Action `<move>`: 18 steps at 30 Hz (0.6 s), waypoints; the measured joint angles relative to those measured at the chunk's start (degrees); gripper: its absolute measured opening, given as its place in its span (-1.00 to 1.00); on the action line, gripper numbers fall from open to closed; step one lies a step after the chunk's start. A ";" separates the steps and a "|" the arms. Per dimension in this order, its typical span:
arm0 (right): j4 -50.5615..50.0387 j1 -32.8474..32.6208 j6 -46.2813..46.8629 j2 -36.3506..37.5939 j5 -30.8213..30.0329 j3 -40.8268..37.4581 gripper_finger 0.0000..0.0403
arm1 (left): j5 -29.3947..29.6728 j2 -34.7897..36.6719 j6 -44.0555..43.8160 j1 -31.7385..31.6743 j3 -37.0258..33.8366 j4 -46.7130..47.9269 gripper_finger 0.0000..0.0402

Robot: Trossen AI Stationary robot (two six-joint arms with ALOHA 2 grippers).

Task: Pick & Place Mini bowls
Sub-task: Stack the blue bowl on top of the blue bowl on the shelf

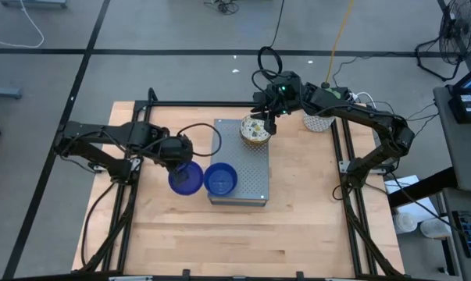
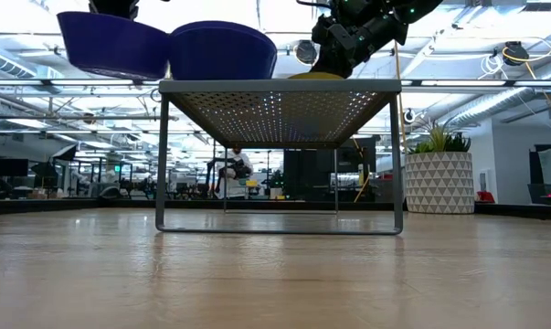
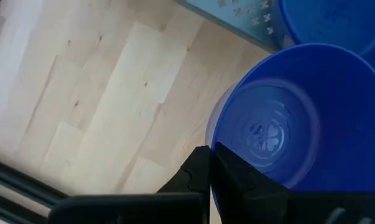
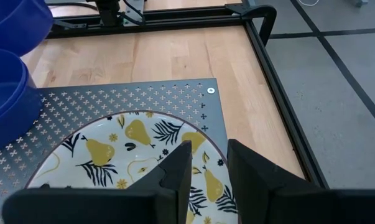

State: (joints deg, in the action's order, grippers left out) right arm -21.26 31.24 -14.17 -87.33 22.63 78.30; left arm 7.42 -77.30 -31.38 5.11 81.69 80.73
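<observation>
apparently unlettered pear-patterned bowl (image 4: 131,158)

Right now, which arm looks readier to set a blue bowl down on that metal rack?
The left. Its pincer grips the rim of a blue bowl held level with the perforated rack, beside the second blue bowl already on it. The right pincer is busy at the pear-patterned bowl.

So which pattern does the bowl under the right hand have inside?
Yellow pears and dark leaves on white inside the bowl; the right wrist view shows it best.
</observation>
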 joint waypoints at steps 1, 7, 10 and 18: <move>0.00 0.00 0.00 0.00 0.00 0.00 -0.56 | 0.00 0.00 0.25 0.02 0.00 -0.09 -0.97; 0.00 -0.01 0.00 0.00 0.00 0.00 -0.56 | 0.08 0.00 -0.33 -0.14 0.00 1.30 -0.96; 0.00 -0.02 0.00 0.00 0.00 0.00 -0.56 | 0.01 0.00 -0.24 -0.14 0.00 1.07 -0.98; 0.00 -0.01 0.00 0.00 0.00 0.00 -0.56 | -1.43 0.00 2.86 -0.19 0.00 -2.25 -0.98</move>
State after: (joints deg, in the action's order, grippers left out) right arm -21.26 31.24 -14.17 -87.33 22.63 78.30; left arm 5.99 -77.30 -28.52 4.92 81.69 78.48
